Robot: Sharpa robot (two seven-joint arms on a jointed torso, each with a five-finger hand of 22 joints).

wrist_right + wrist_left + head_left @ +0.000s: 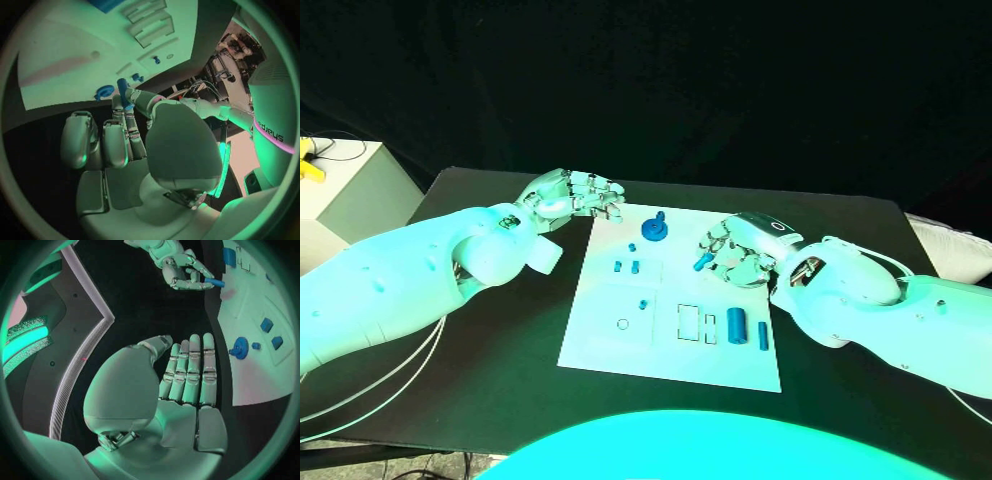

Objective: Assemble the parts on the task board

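The white task board lies mid-table. My right hand hovers over its far right part and pinches a small blue peg between thumb and fingers; the peg sticks out past the fingertips and is also seen as a short blue peg from the left wrist. A round blue part stands near the board's far edge. Three small blue pieces sit beside it, and two blue cylinders lie at the near right. My left hand hangs off the board's far left corner, fingers straight, holding nothing.
A pale box with a yellow item on it stands off the table's far left. Rectangular slots and a small hole mark the board's near half. Cables hang at the table's left front edge.
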